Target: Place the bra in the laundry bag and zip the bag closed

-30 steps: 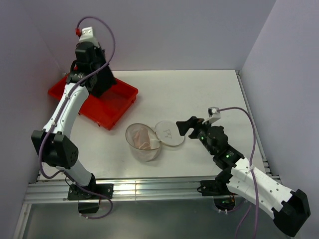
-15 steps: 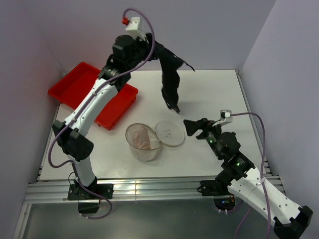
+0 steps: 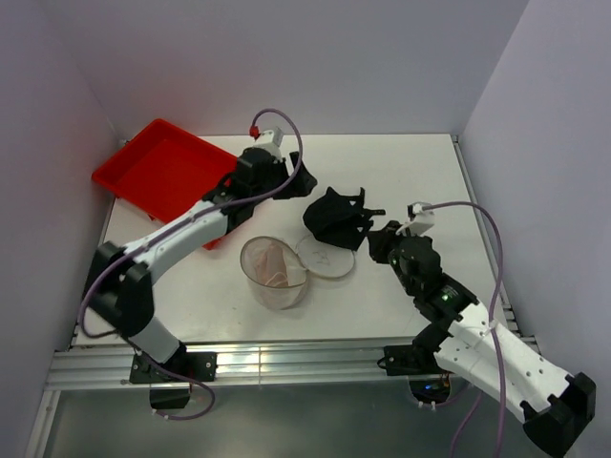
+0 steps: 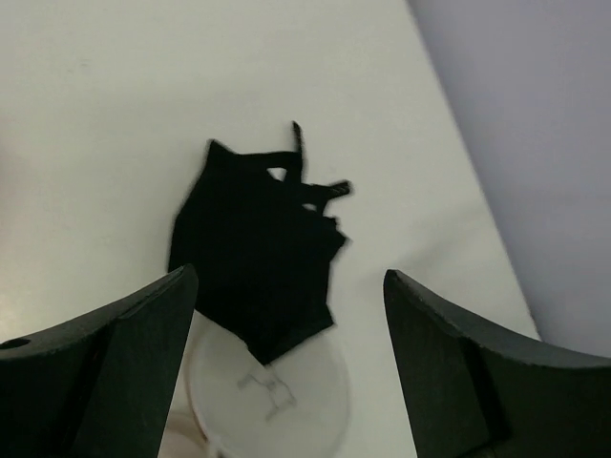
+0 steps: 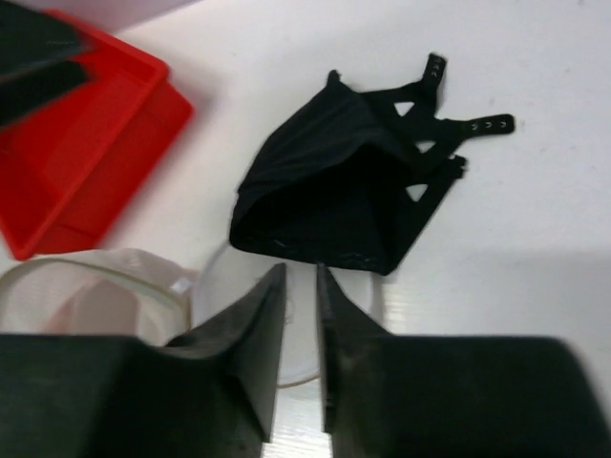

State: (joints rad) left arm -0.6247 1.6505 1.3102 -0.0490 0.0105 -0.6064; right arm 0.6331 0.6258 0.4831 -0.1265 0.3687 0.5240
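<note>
Bra, black and crumpled, lies loose on the white counter near the middle of the scene, and neither arm holds it. Its near edge overlaps the far rim of the round lid of the laundry bag. The strap ends are splayed toward the right. The lid lies flat with a small outline drawing facing up. The bag's drum-shaped mesh body stands just left of the lid and touching it, with its mouth open to the ceiling. The left claw hangs above the bra's far-left side, released; its two dark fingers are spread wide with only the garment and lid visible below the gap. The right claw reaches in from the near right and hovers just right of the lid, just short of the bra. Its fingers are drawn almost together, leaving a thin slit with nothing in it. A red tray sits at the far left of the counter, well apart from the bra.
</note>
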